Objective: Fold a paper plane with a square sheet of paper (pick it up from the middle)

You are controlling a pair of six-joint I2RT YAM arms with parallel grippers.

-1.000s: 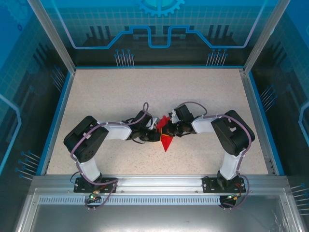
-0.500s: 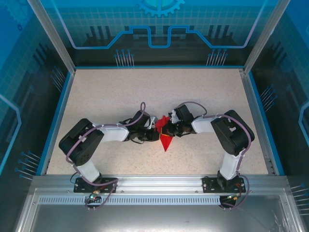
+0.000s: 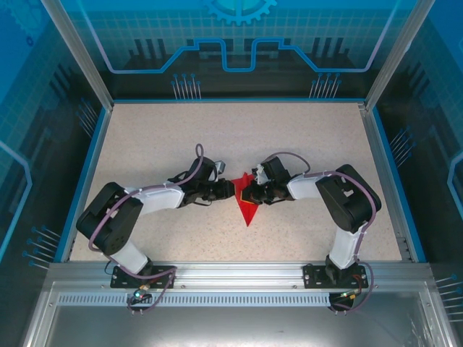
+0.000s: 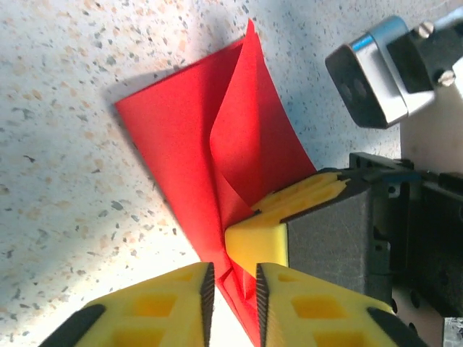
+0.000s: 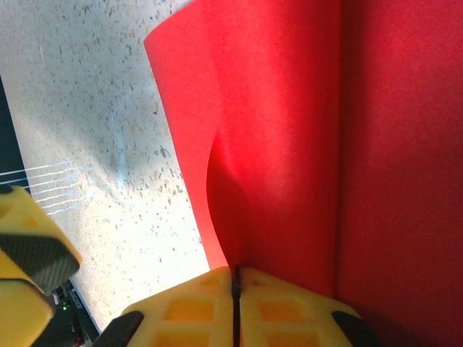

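1. Top external view: the folded red paper (image 3: 247, 210) lies near the middle of the speckled table (image 3: 289, 137), a little toward the near edge. It is a narrow creased shape whose point aims at the arm bases.
2. Its wider far end sits between the two gripper tips, which face each other across it.
3. Left wrist view: the paper (image 4: 188, 137) is part flat on the table, with one flap curling up from the centre crease.
4. Right wrist view: the paper (image 5: 289, 108) rises as a curved wall straight out of the seam between the yellow fingers.
5. The right gripper (image 5: 235, 285) has its jaws pressed together with the red sheet pinched between them, so it has hold of the paper. From above, this gripper (image 3: 244, 194) is at the paper's right edge.
6. The left gripper (image 4: 233, 271) has its jaws a narrow gap apart. Red paper shows in that gap, but the pads do not press on it.
7. From above, the left gripper (image 3: 231, 189) is just beside the paper's left edge.
8. One yellow finger (image 4: 289, 217) of the right gripper touches the paper just beyond the left fingertips.
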